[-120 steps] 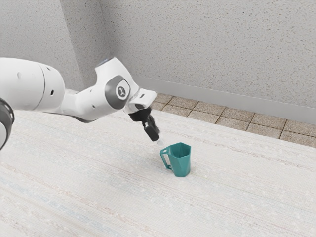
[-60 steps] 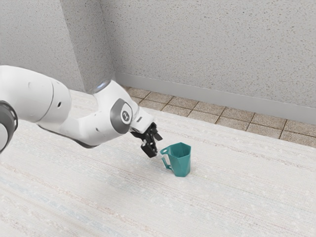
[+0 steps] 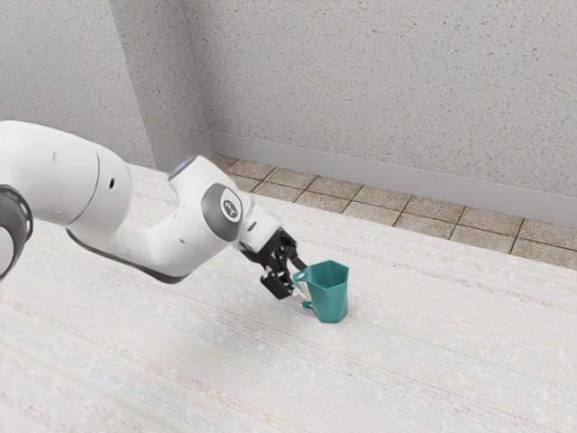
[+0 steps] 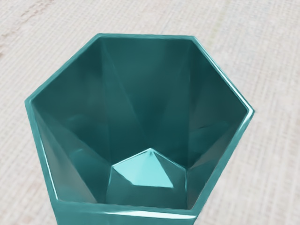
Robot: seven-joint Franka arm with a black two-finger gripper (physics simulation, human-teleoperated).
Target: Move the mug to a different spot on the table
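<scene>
While the arm reaches low over the table, the gripper sits just beside the teal mug, at the handle side. The two black fingers stand spread apart, so the gripper is open and holds nothing. The fingertips are level with the upper half of the mug and very close to its rim and handle; whether they touch it cannot be told.

The mug stands upright on the table, directly ahead of the fingertips, with its handle turned toward the gripper. From the wrist camera, the mug lies immediately below the hand: its six-sided rim and faceted inner walls are visible, and it holds nothing. The pale woven-looking table surface surrounds it on all sides. Beyond the mug, away from the gripper, a strip of tiled floor runs along a grey wall.
</scene>
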